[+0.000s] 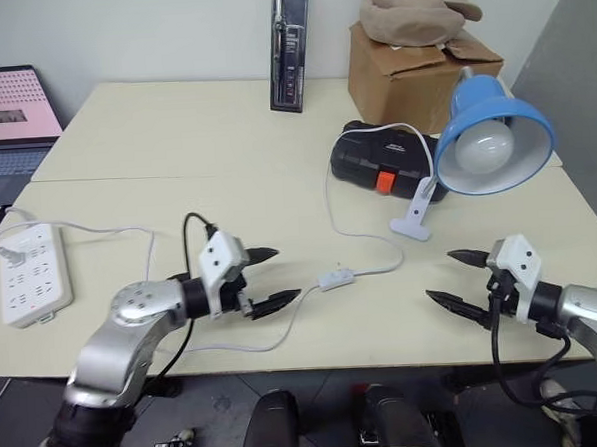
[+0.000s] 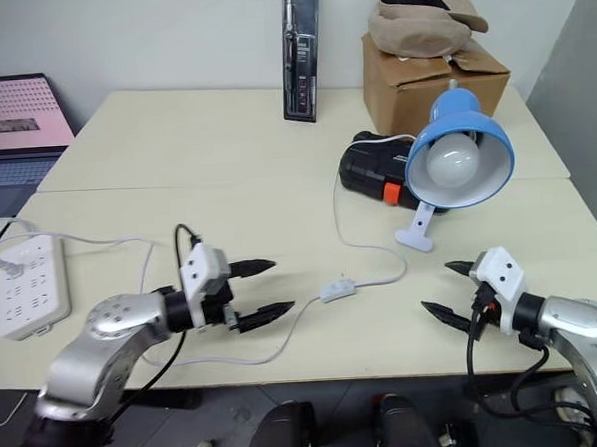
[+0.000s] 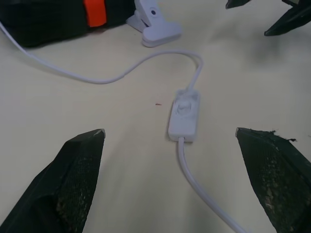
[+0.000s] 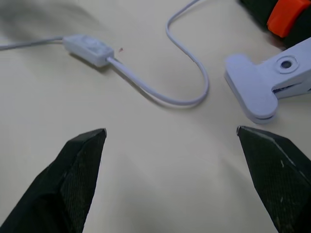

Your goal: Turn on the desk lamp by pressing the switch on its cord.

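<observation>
Left claw hangs released near the table's front edge, pointing at the switch just beyond it, mid-front on the cord. Right claw is released too, near the front-right corner. If I close off-centre, I'd probably shove the light switch aside, not click it. The desk lamp stands toward the right edge.

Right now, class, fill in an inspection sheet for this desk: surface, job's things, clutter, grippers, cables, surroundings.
Surface: cream table, two tops joined.
Job's things: blue lamp unlit, clip base standing on the table; switch lying flat on its cord.
Clutter: black case, cardboard box with a cap on top, packaged tool.
Grippers: left gripper open beside the switch; right gripper open, empty.
Cables: white cord runs to the power strip.
Surroundings: laptop, wall.
</observation>
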Controlling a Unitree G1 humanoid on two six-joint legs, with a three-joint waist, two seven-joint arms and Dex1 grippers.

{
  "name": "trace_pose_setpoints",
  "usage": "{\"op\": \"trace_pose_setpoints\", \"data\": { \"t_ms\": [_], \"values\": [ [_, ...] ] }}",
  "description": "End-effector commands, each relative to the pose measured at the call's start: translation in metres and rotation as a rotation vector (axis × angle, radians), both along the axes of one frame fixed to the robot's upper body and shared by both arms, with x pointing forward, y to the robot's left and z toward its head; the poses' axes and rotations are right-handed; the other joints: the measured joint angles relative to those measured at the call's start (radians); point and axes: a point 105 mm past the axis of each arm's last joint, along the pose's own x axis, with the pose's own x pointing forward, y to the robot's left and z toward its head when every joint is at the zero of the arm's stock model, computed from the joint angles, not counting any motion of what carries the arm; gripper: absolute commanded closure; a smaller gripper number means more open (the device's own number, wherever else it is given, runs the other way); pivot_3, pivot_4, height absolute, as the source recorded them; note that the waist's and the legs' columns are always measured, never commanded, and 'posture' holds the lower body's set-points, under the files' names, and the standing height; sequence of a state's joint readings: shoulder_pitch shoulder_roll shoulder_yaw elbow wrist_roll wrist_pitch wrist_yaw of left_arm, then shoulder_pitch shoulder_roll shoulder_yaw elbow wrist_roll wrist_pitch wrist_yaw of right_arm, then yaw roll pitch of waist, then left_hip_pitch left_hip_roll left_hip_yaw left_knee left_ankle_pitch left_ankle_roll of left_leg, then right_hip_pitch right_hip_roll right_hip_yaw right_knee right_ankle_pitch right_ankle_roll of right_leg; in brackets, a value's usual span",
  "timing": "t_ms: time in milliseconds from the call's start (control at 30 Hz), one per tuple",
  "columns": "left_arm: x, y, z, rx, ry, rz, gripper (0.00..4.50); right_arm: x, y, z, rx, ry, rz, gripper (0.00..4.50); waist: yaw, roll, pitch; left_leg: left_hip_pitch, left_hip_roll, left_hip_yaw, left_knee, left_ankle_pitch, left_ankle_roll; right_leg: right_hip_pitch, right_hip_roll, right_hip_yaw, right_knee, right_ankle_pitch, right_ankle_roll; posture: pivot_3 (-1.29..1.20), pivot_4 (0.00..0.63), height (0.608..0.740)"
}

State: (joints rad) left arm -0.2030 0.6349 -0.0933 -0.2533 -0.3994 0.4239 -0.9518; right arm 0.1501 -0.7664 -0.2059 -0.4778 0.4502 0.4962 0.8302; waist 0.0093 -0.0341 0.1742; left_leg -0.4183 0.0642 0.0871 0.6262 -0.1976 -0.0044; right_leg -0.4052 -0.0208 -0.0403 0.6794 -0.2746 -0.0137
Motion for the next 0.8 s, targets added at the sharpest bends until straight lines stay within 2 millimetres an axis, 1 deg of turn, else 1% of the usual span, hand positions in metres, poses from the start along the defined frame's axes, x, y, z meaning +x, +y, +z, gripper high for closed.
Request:
{"op": "trace_pose_setpoints", "data": {
  "t_ms": [33,167,367,500,633,800],
  "values": [
    [0.005,-0.013,-0.003,0.006,-0.025,-0.057,0.01,-0.005,0.002,0.018,0.005,-0.036,-0.020,0.00,-0.002,0.000,0.000,0.000,0.000,0.000,0.000,0.000,0.000,0.000,0.000,0.000,0.000,0.000,0.000,0.00,0.150,0.740],
    [0.013,-0.026,-0.017,0.016,-0.007,-0.096,0.01,-0.010,0.007,0.020,0.006,-0.023,-0.039,0.00,-0.001,0.000,0.000,0.000,0.000,0.000,0.000,0.000,0.000,0.000,0.000,0.000,0.000,0.000,0.000,0.00,0.150,0.740],
    [0.019,-0.036,-0.033,0.014,0.063,-0.139,0.01,-0.015,0.013,0.020,0.031,0.015,-0.090,0.00,-0.002,-0.001,0.000,-0.001,0.000,-0.001,0.001,0.000,0.000,0.000,0.000,-0.001,0.000,0.000,0.000,0.00,0.150,0.740],
    [0.022,-0.039,-0.038,0.017,0.085,-0.149,0.01,-0.017,0.014,0.022,0.024,0.008,-0.093,0.00,-0.004,-0.001,0.000,-0.001,0.000,-0.001,0.001,0.000,0.000,0.000,0.000,-0.001,0.000,0.000,0.000,0.00,0.150,0.740],
    [0.024,-0.040,-0.045,0.080,0.075,-0.158,0.01,-0.017,0.015,0.024,0.023,0.002,-0.092,0.00,-0.004,-0.001,0.000,-0.001,-0.001,-0.002,0.001,0.000,0.000,0.000,0.000,-0.001,0.000,0.000,0.001,0.00,0.150,0.740],
    [0.025,-0.045,-0.044,0.090,0.052,-0.166,0.01,-0.017,0.017,0.024,0.017,-0.004,-0.086,0.00,-0.004,-0.001,0.000,-0.001,-0.001,-0.002,0.002,0.000,0.000,0.000,0.000,-0.001,0.000,0.001,0.001,0.00,0.150,0.740]
  ]
}}
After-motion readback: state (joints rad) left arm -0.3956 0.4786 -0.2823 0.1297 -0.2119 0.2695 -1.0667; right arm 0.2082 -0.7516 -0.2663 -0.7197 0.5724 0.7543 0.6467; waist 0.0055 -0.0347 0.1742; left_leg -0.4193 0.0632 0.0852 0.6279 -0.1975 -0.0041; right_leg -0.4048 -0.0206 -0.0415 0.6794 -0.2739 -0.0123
